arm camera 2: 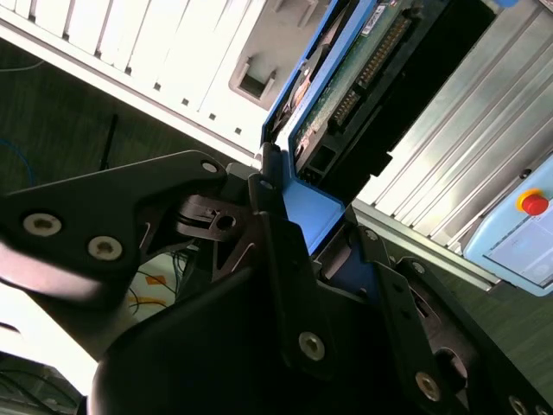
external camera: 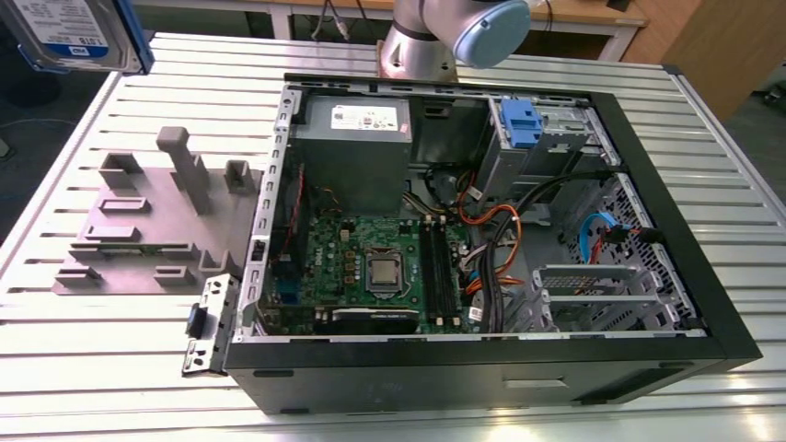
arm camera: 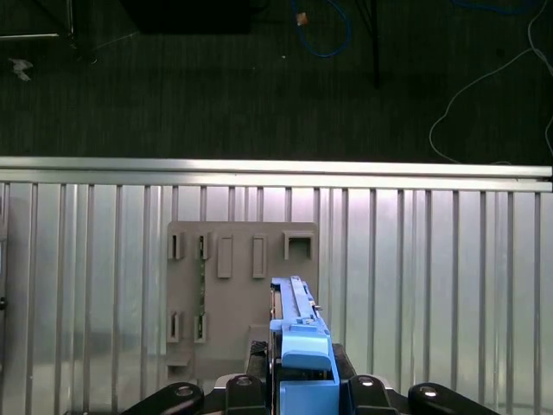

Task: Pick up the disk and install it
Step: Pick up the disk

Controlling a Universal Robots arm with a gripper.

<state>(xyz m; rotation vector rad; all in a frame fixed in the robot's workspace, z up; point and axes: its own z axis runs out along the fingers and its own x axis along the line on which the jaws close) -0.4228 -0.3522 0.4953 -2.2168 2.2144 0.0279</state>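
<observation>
The disk (external camera: 74,32), silver with a white-and-blue label and blue rails, hangs in the air over the table's far corner at the exterior view's left. In the second wrist view my gripper (arm camera 2: 313,235) is shut on the disk (arm camera 2: 363,78), its black fingers (arm camera 2: 268,216) clamping the blue carrier rail on both sides. The first wrist view looks along the disk's blue edge (arm camera: 298,333), held upright in the gripper (arm camera: 302,389), high above the grey holder plate (arm camera: 233,298).
An open computer case (external camera: 724,313) lies on the slatted metal table (external camera: 123,368), with a blue-latched drive bay (external camera: 522,124), a power supply (external camera: 356,138) and a motherboard (external camera: 368,267). The grey holder plate (external camera: 147,226) sits beside the case. The arm's base (external camera: 448,32) stands behind it.
</observation>
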